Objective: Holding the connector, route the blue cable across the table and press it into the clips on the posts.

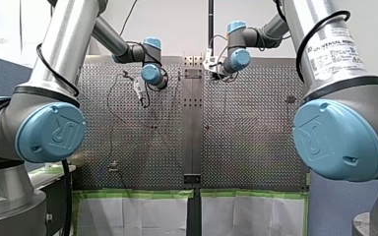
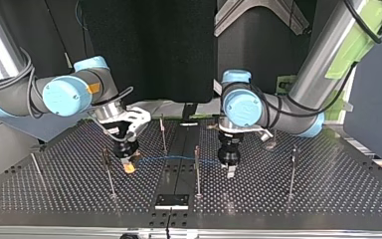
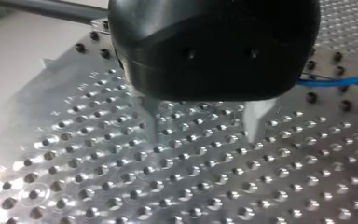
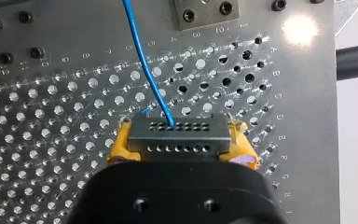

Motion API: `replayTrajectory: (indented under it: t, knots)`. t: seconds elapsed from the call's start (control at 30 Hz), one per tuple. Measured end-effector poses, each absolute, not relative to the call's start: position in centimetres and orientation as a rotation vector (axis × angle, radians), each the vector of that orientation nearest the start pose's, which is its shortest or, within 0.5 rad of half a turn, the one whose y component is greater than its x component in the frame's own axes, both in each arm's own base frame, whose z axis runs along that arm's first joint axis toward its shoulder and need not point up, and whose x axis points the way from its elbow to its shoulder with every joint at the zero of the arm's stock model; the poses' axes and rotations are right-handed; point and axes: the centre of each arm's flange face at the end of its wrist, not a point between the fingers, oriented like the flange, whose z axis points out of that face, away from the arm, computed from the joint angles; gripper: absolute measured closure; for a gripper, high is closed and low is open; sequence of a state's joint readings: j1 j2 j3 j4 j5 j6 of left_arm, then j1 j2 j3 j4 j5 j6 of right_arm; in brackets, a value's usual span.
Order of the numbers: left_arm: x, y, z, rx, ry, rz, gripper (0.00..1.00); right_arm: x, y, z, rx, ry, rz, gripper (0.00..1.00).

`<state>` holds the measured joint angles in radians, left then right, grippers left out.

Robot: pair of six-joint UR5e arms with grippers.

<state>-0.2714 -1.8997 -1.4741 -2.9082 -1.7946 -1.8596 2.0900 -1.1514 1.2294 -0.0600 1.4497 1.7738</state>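
Top view, from across the room: my right gripper (image 2: 128, 167) hangs low over the perforated tabletop (image 2: 328, 191) on the view's left half, and my left gripper (image 2: 230, 170) hangs low on the right half, the two well apart. Between them the blue cable (image 2: 179, 158) runs as a thin, nearly level line just above the tabletop, passing the middle post (image 2: 197, 172) of the thin upright posts; whether it is caught on that post I cannot tell.

In the right wrist view the yellow pads (image 4: 120, 145) are pinched on a dark connector (image 4: 177, 135) with two rows of small holes. The cable leaves its face and curves away ahead of the gripper.

In the left wrist view the two metal fingers (image 3: 151, 122) stand spread, nothing between them, tips close over the holes – the blue cable shows only as a short stretch off to one side of the gripper body
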Motion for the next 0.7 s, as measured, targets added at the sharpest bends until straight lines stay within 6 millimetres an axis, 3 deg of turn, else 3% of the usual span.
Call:
replayTrajectory:
  t: [0.23, 0.7]
  knots:
    - [55.2, -27.5, 37.4, -0.177, 1.623, -0.248, 0.00, 45.4, -50.2, 41.9, 1.641, -1.045, 1.785, 1.00]
    - [49.2, -28.7, 39.5, -0.129, 1.650, -0.316, 0.00, 45.4, -50.1, 41.8, 1.644, -1.046, 1.782, 1.00]
